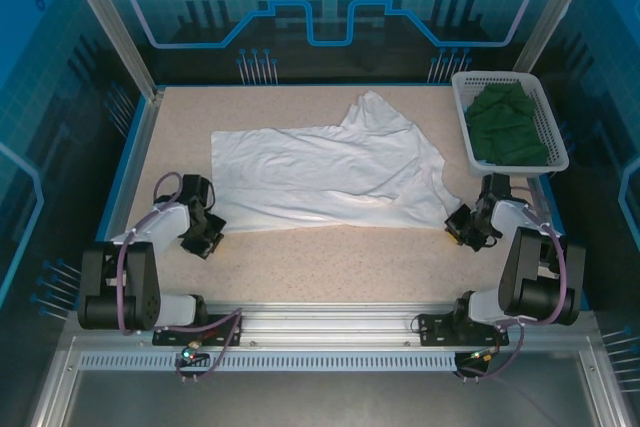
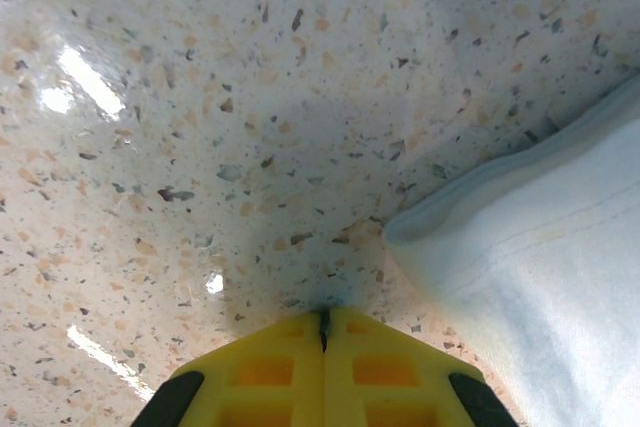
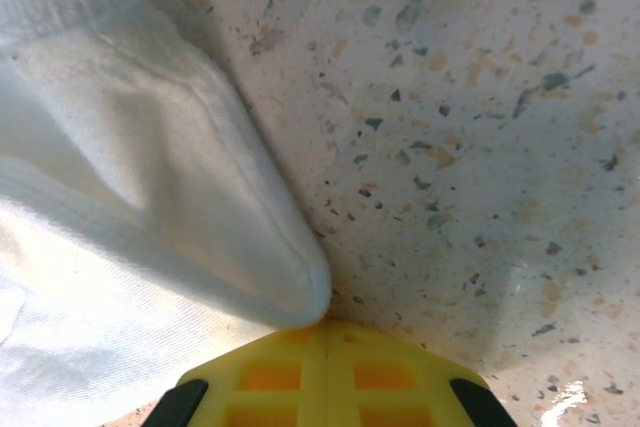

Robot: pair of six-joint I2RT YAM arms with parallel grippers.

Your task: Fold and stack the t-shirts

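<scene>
The white t-shirt (image 1: 320, 172) lies spread and partly rumpled across the middle of the table, with no print showing. The dark green t-shirt (image 1: 510, 127) is bunched inside the white basket (image 1: 462, 117) at the back right. My left gripper (image 1: 203, 237) rests low on the table just off the shirt's near-left corner. Its yellow fingers (image 2: 290, 367) are shut on nothing, and the hem (image 2: 540, 277) lies apart to the right. My right gripper (image 1: 462, 227) is at the shirt's near-right corner. It is shut (image 3: 327, 332), with a rolled fold of white cloth (image 3: 150, 197) touching its tips.
The speckled tabletop (image 1: 330, 262) runs bare between the shirt and the arm bases. A blue raised rim (image 1: 130, 162) borders the table, and the basket stands at the right edge close to my right arm (image 1: 535, 267).
</scene>
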